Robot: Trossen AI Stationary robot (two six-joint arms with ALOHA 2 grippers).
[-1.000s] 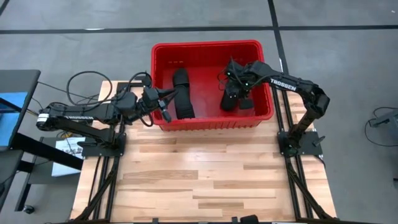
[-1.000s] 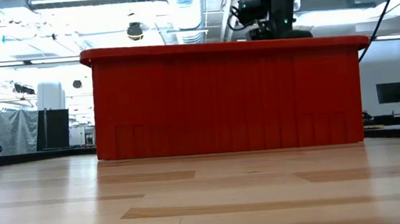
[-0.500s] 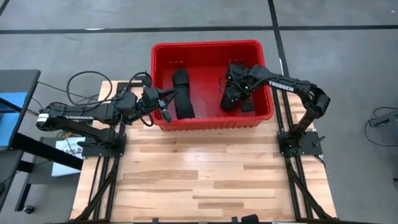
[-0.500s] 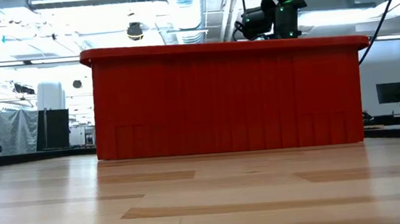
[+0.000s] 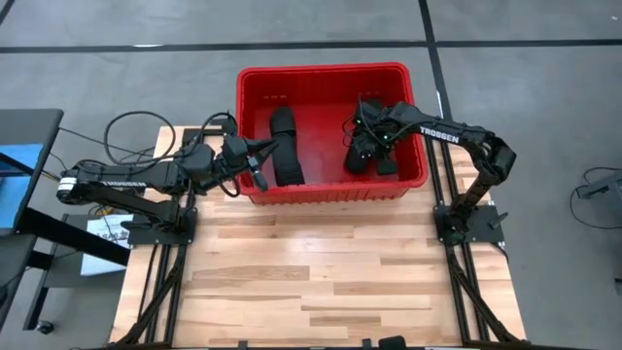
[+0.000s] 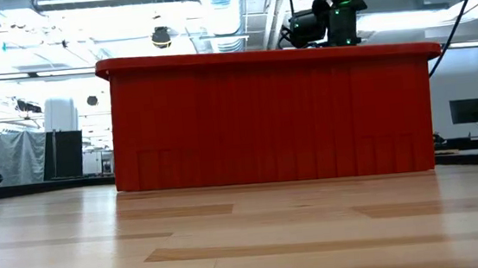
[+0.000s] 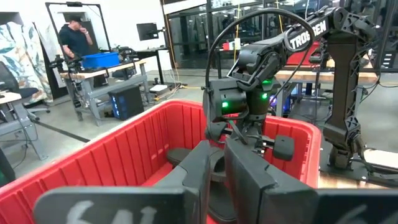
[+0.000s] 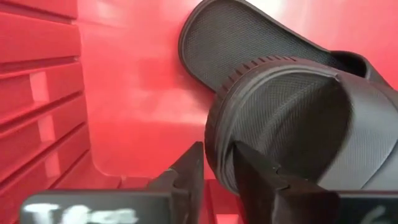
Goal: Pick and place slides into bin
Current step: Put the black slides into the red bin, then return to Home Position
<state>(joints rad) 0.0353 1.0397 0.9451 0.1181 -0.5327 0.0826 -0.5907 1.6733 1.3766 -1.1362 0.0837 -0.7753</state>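
My right gripper [image 8: 214, 168] pinches a slide's [image 8: 292, 118] edge inside the bin [image 5: 255, 78], right part, nearer the front wall. It looks light and flexible. Left gripper [image 7: 214, 165] jaws seem nearly closed, apparently empty, over the bin.

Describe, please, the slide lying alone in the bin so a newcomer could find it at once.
Start at the big red bin at the table's far edge. In its left half, near the left gripper, one black slide lies lengthwise, apart from the dark pile under the right gripper.
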